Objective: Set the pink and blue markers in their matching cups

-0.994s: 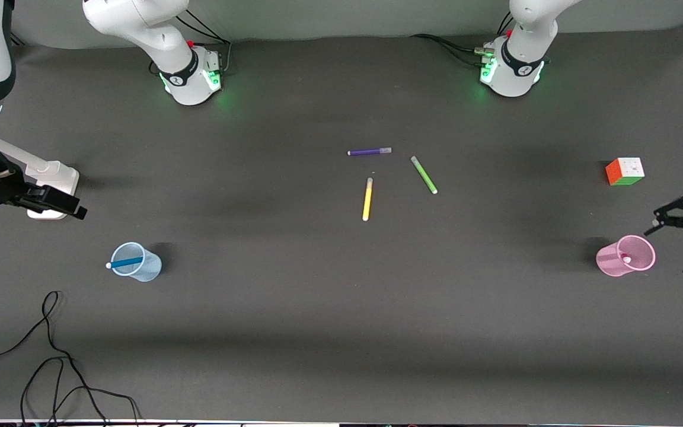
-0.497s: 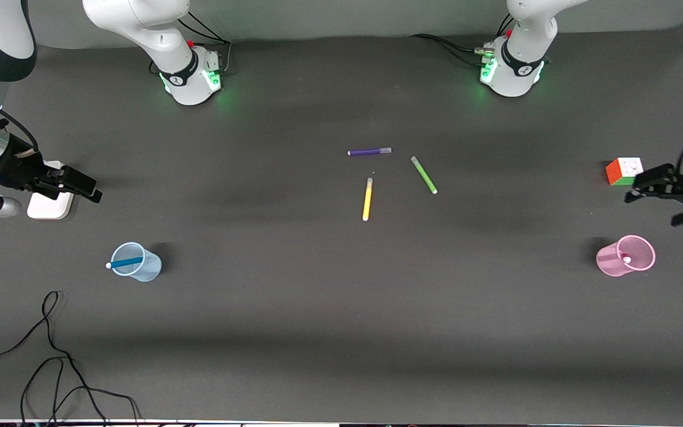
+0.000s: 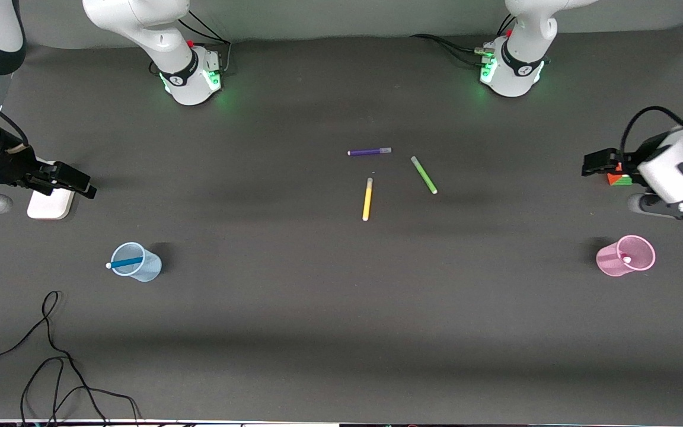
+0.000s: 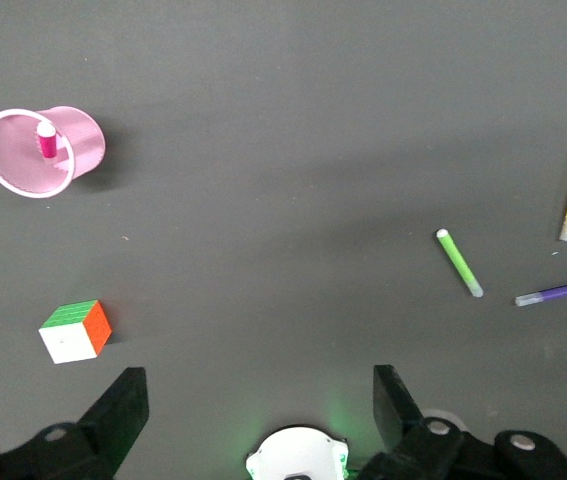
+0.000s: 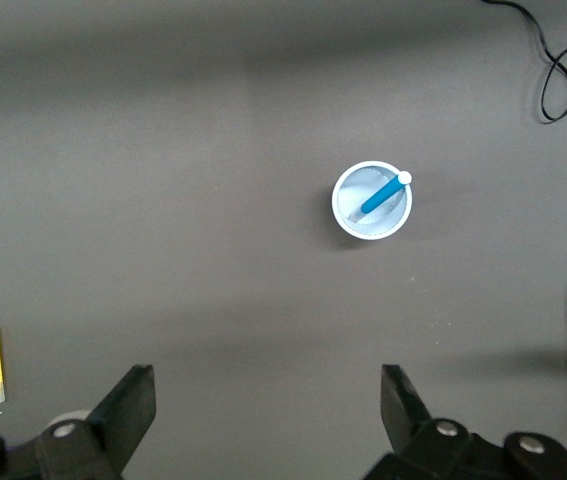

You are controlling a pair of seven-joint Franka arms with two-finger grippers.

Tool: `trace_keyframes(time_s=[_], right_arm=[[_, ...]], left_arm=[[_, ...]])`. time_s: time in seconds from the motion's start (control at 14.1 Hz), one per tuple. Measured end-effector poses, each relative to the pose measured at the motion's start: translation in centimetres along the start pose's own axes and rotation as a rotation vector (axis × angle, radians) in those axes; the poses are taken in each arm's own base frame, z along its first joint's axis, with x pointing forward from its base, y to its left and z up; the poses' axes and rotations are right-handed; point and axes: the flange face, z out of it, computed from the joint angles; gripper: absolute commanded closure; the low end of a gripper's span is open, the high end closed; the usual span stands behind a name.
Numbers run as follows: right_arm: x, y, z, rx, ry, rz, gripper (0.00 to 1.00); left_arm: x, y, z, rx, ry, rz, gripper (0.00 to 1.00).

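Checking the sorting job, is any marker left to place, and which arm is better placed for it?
Neither. The blue marker stands in the blue cup, the pink marker in the pink cup; both grippers are open, empty.

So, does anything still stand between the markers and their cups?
No. The blue marker already leans inside the blue cup, and the pink marker stands in the pink cup. Both pincers, left and right, are open and hold nothing.
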Motion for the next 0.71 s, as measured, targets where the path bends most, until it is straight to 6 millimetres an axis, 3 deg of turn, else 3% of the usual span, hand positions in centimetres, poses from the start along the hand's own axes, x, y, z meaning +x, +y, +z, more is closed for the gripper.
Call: trace_keyframes(time_s=[0.14, 0.5, 0.71], right_arm=[[0.1, 0.1, 0.2, -0.001, -0.004, 0.002, 0.00], [0.2, 0.0, 0.4, -0.002, -0.007, 0.002, 0.00], [0.3, 0.0, 0.2, -0.002, -0.002, 0.001, 0.00]], left_arm=[[0.1, 0.9, 0.3, 0.028, -0.007, 0.006, 0.00], [-0.1, 1.0, 0.2, 0.037, 0.004, 0.000, 0.00], [-0.2, 2.3, 0.1, 0.060, 0.040, 0.010, 0.00]])
